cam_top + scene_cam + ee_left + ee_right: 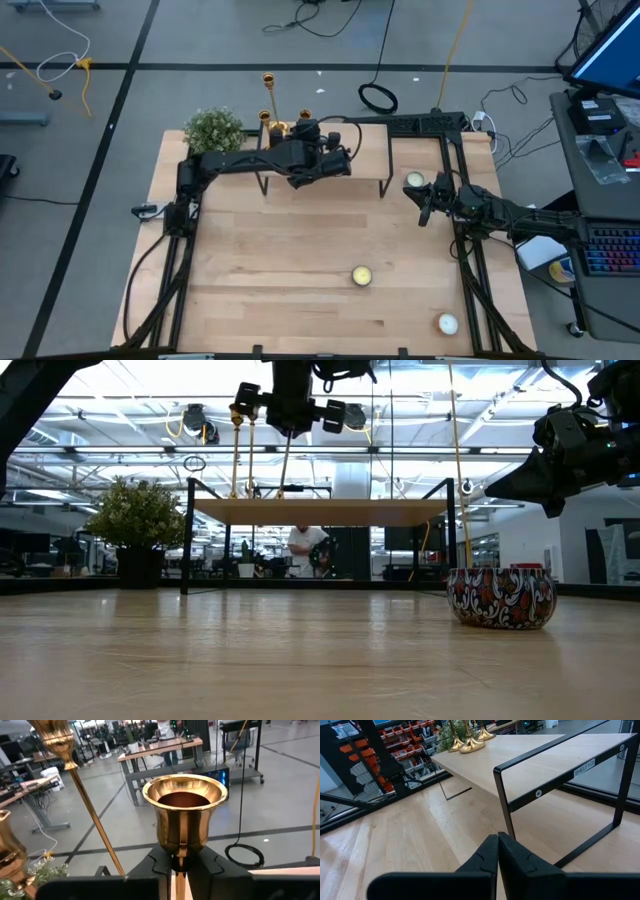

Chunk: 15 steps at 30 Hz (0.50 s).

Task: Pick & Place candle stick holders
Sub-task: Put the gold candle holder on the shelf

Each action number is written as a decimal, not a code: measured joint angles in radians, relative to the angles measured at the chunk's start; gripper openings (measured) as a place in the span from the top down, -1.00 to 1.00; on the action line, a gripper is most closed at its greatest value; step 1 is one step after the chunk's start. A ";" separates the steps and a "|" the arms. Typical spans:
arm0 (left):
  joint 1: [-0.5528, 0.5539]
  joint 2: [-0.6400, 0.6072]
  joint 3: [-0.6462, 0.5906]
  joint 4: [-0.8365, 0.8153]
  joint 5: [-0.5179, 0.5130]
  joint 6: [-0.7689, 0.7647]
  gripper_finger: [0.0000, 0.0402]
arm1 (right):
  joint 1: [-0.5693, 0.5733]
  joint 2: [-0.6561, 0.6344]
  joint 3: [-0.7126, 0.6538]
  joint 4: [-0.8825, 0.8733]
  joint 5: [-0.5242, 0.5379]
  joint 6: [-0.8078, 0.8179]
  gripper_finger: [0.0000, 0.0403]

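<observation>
Three gold candle stick holders stand together at the far left of a raised wooden shelf [330,150]. Their round bases [470,745] all show on the shelf top. My left gripper [179,859] is up above the shelf, shut on one holder [185,810] just under its top cup. A taller holder [65,745] and a second one [10,850] stand close beside it. My right gripper [424,213] is shut on nothing and hangs over the table by the shelf's right end. My left gripper pinches the holder's thin stem [179,851], right below the flared cup, between its two fingers [159,865]. The fingers come nearly level from the table's near side and lie across the stem. The holder stands roughly upright, cup on top. Its lower stem shows below the gripper.
A potted green plant [213,130] stands at the shelf's left end. A candle sits near the shelf's right leg, and two more candles [361,276] [447,323] lie toward the near right. The shelf's black frame [560,775] stands in front of my right gripper.
</observation>
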 joint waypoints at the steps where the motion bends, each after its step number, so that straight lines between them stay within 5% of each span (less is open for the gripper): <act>1: 0.003 0.000 0.000 0.000 0.006 -0.004 0.80 | 0.000 0.000 0.000 0.000 0.000 0.000 0.98; 15: 0.004 0.003 -0.002 -0.002 0.146 -0.023 0.88 | 0.000 0.000 0.000 0.000 0.000 0.000 0.98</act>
